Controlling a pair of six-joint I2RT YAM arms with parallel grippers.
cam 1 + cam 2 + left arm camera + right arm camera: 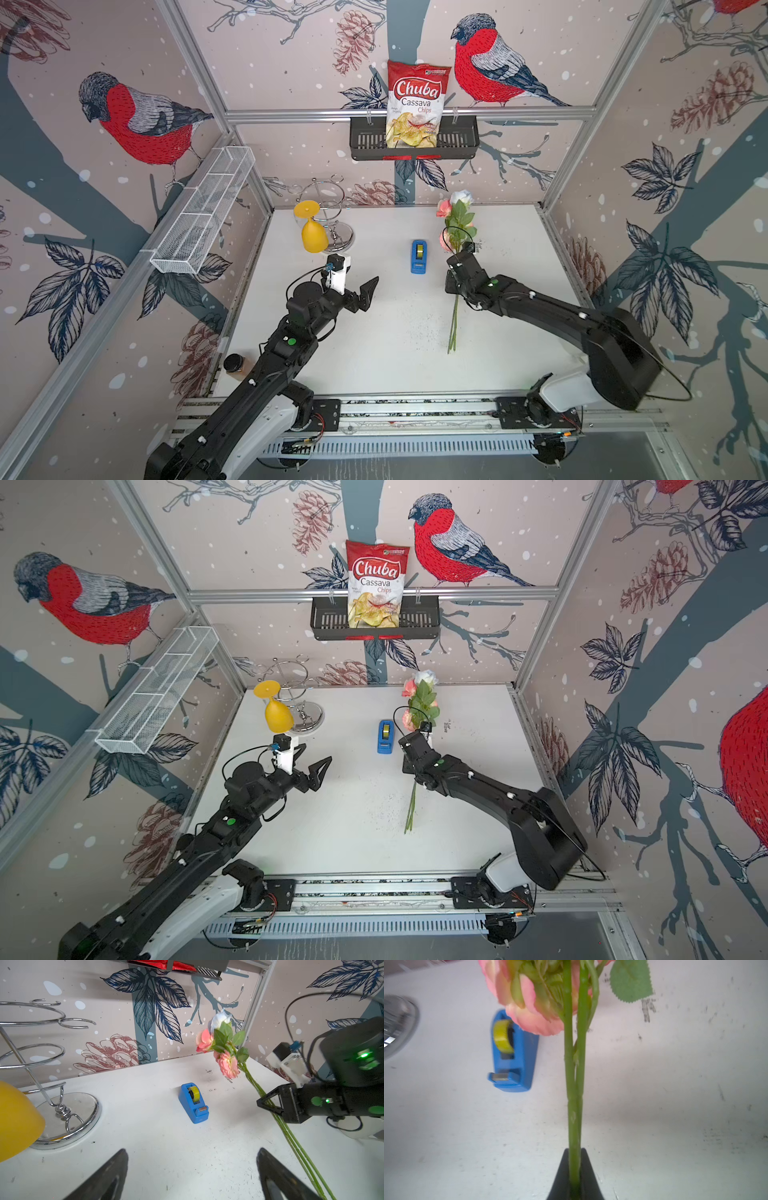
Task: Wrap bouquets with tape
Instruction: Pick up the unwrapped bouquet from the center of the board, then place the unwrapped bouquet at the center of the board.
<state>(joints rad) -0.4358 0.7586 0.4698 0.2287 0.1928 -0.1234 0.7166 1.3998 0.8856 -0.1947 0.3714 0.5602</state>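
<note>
The bouquet (457, 218), pink and white blooms on long green stems (574, 1084), slants up from the right half of the table, blooms raised toward the back wall. My right gripper (574, 1150) is shut on the stems partway down; in the left wrist view its black tips (260, 1103) pinch them. The tape (419, 257), a yellowish roll in a blue dispenser (194, 1103), stands on the table just left of the bouquet. My left gripper (191, 1151) hovers open and holds nothing, left of the dispenser, as both top views show it (311, 757).
A yellow goblet (312, 232) hangs upside down from a chrome wire stand (334, 226) at the back left. A chips bag (417, 104) sits in a black basket on the back rail. A white wire basket (203, 212) hangs on the left wall. A dark-lidded jar (235, 365) stands front left.
</note>
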